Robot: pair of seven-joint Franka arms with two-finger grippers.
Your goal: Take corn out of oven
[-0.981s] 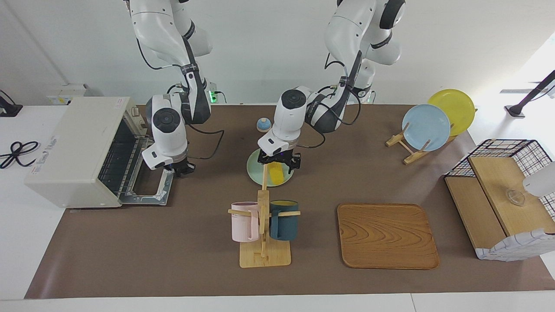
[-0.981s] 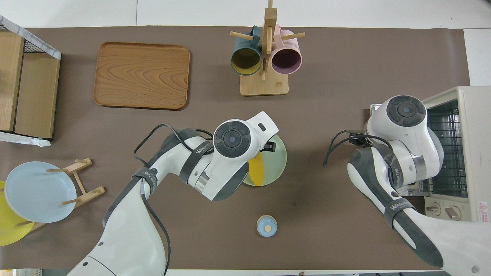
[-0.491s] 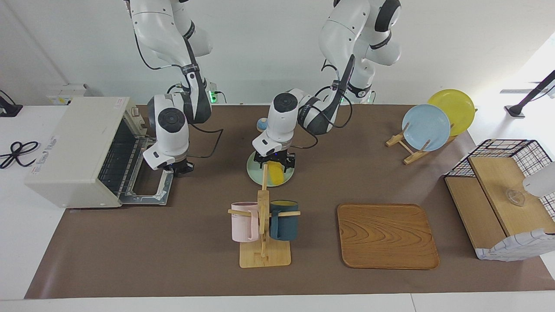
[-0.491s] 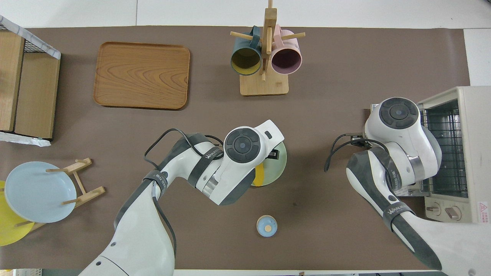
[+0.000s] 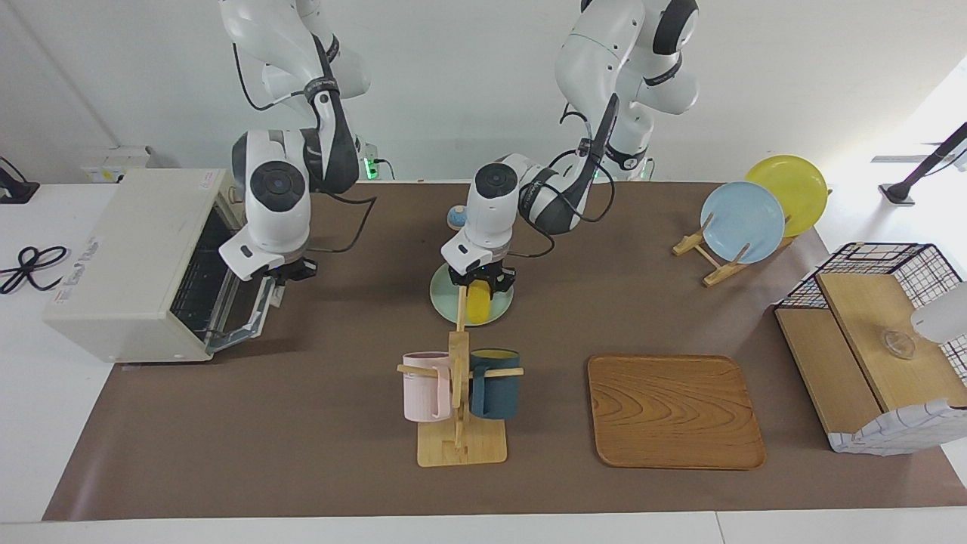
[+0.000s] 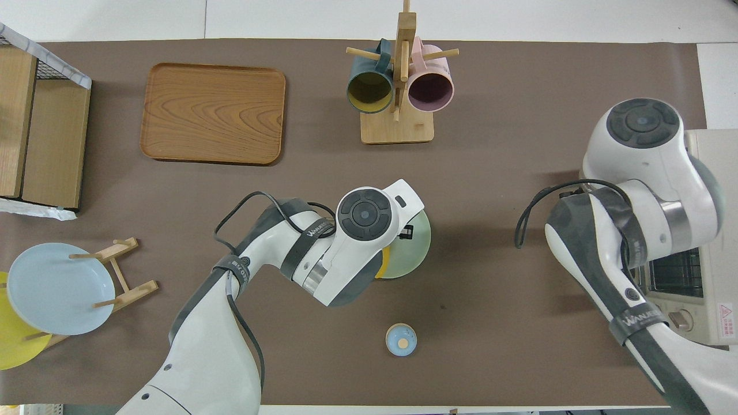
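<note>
Your left gripper (image 5: pixel 480 283) pinches the corn (image 5: pixel 477 302) on the green plate (image 5: pixel 498 306) (mid-table); your right gripper (image 5: pixel 291 273) is on the half-raised oven (image 5: pixel 128 257) door, fingers' state unclear

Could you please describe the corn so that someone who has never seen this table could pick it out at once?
Start at the wooden mug stand in the table's middle; just nearer to the robots lies a pale green plate. The corn is on it, under the left gripper. It is the only small, elongated, bright yellow thing there; the other yellow item is a round plate.
</note>
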